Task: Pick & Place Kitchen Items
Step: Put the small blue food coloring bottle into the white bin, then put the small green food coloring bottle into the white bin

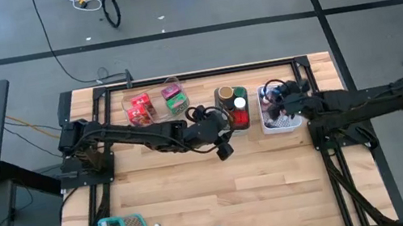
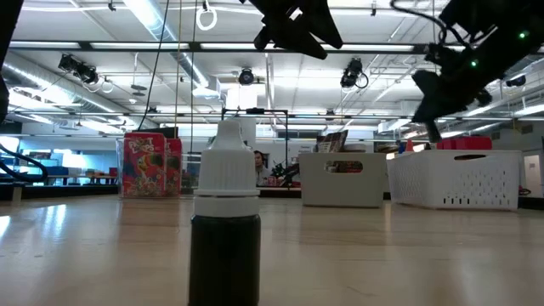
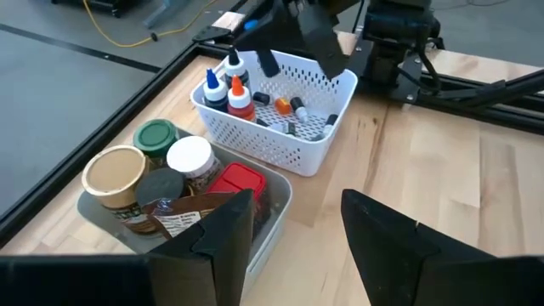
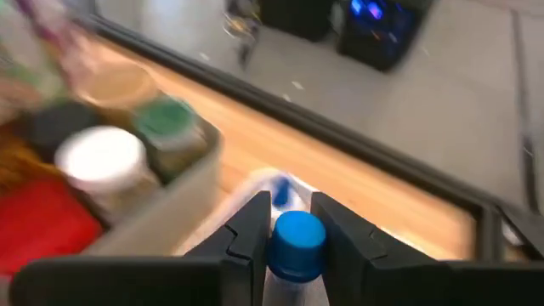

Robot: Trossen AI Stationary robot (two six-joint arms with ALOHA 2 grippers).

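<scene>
1. The left gripper [image 1: 224,147] hangs at centre frame in the high view, beside the grey bin [image 1: 246,124], its jaws apart and holding nothing.
2. The right gripper [image 4: 285,223] is over the white basket [image 1: 282,126], right of centre, jaws clamped on a blue-capped bottle [image 4: 295,244].
3. The grey bin holds jars [image 3: 157,174] and a red lid; the basket holds small bottles [image 3: 228,89].
4. Red and green packets [image 1: 156,104] stand in a clear bin, upper left of centre.
5. A dark bottle [image 2: 225,225] with a white cap fills the low view's foreground.

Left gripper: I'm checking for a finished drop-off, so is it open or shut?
Open. The left gripper shows a clear empty gap between its fingers, beside the grey bin.
</scene>
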